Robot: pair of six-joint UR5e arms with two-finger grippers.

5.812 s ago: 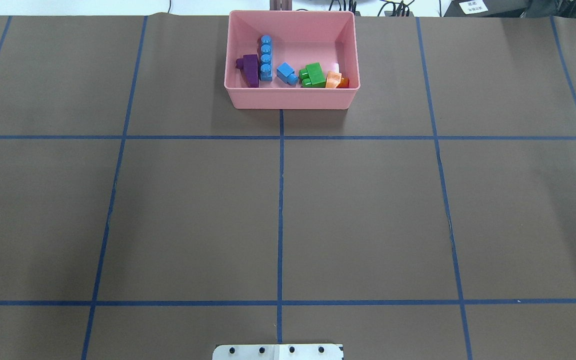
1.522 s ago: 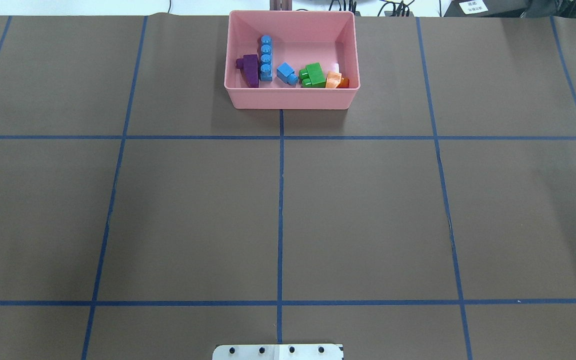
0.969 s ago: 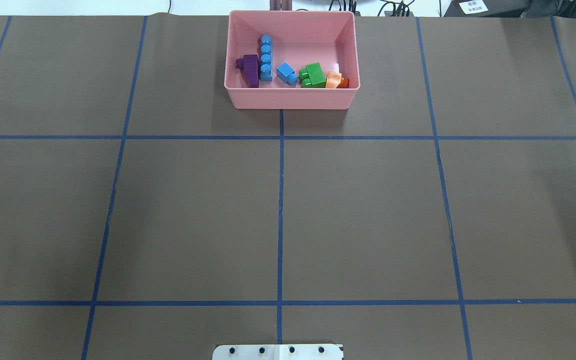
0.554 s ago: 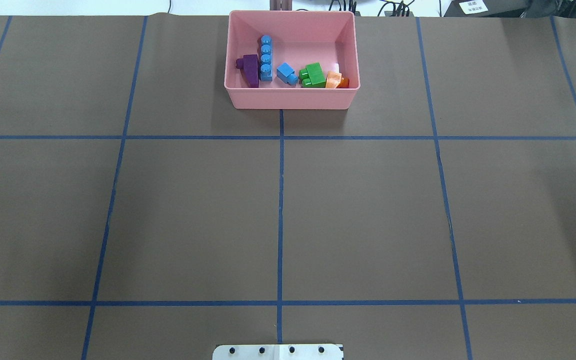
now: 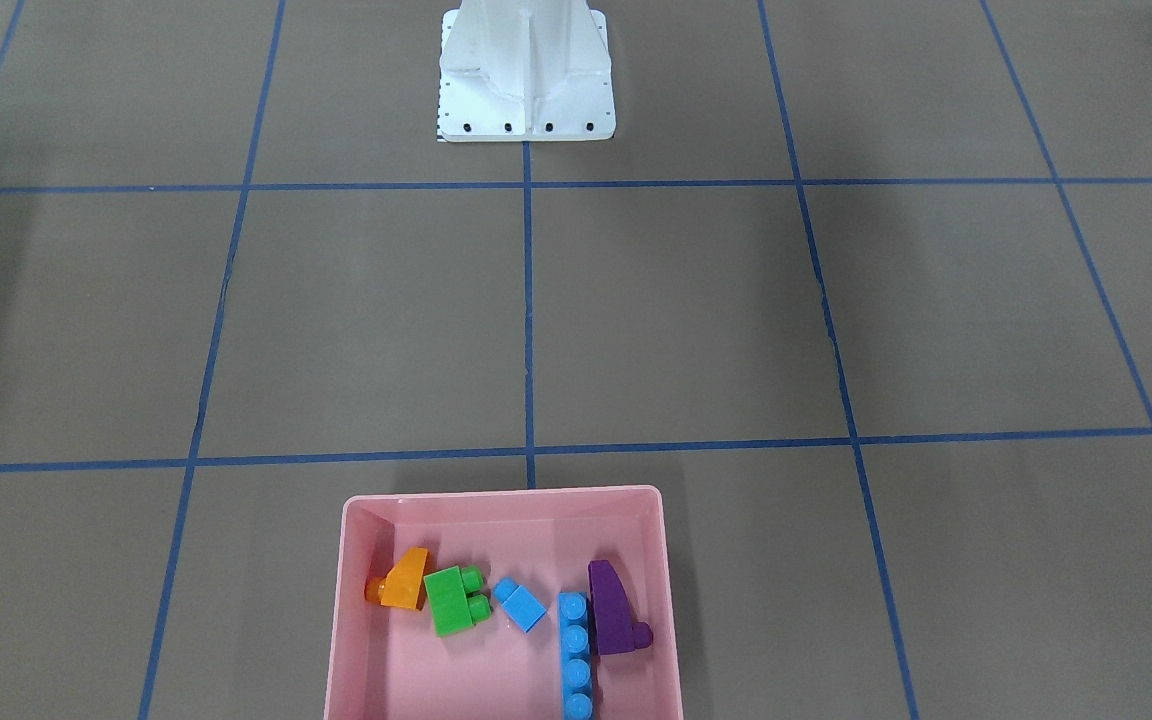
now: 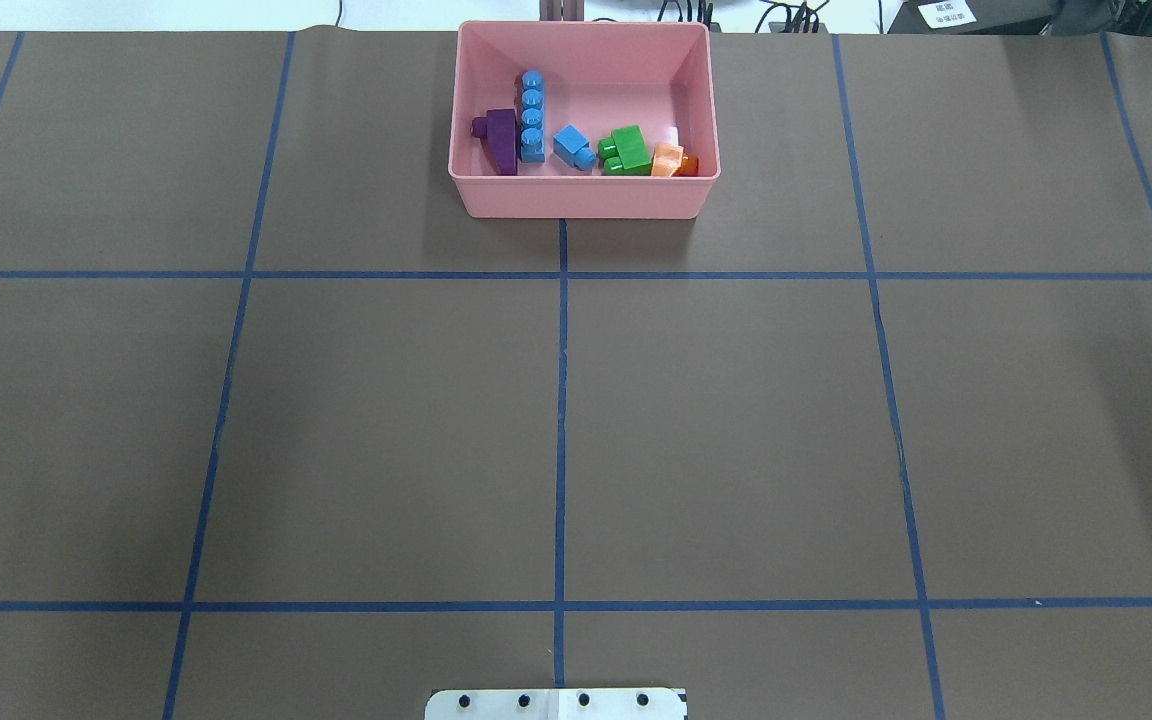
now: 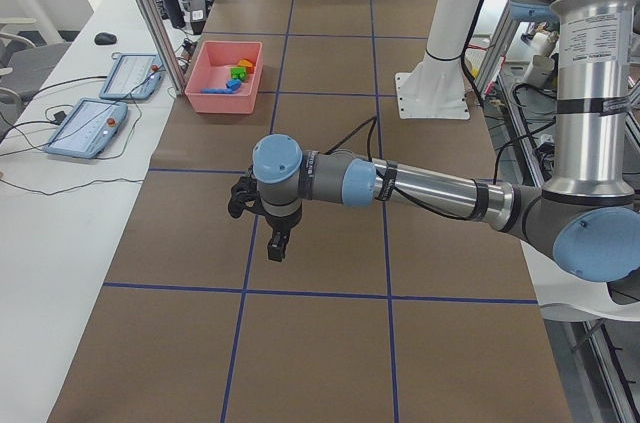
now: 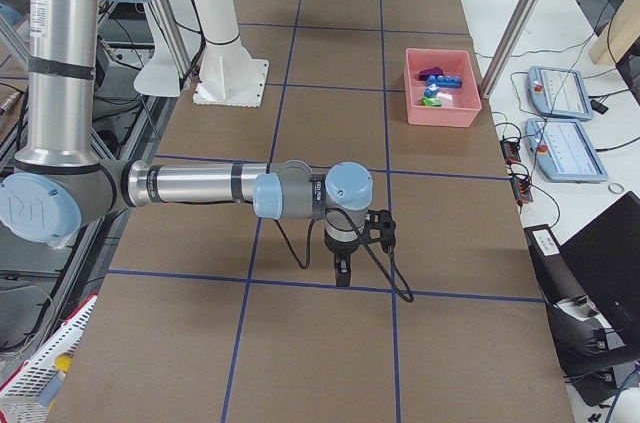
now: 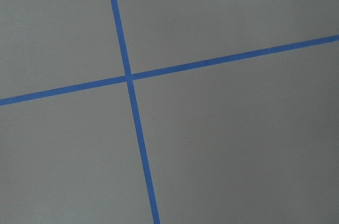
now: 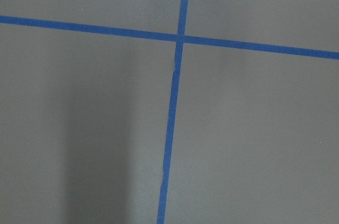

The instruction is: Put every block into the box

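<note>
The pink box [image 6: 584,200] stands at the far middle of the table, at the near middle in the front-facing view [image 5: 496,494]. All five blocks lie inside it: purple sloped [image 6: 502,140], long blue [image 6: 532,115], small blue [image 6: 572,146], green [image 6: 628,150] and orange sloped [image 6: 668,159]. My left gripper [image 7: 275,243] shows only in the exterior left view, high over bare table far from the box [image 7: 222,98]. My right gripper [image 8: 342,273] shows only in the exterior right view, also high over bare table. I cannot tell whether either is open or shut.
The brown table cover carries a grid of blue tape lines [image 6: 561,400]. The white robot base [image 5: 526,80] stands at the near middle edge. Tablets [image 7: 85,128] and cables lie on the white bench beyond the box. Both wrist views show only tape crossings.
The box and the blocks have not moved. Only faint shadows on the right side of the table shift a little.
</note>
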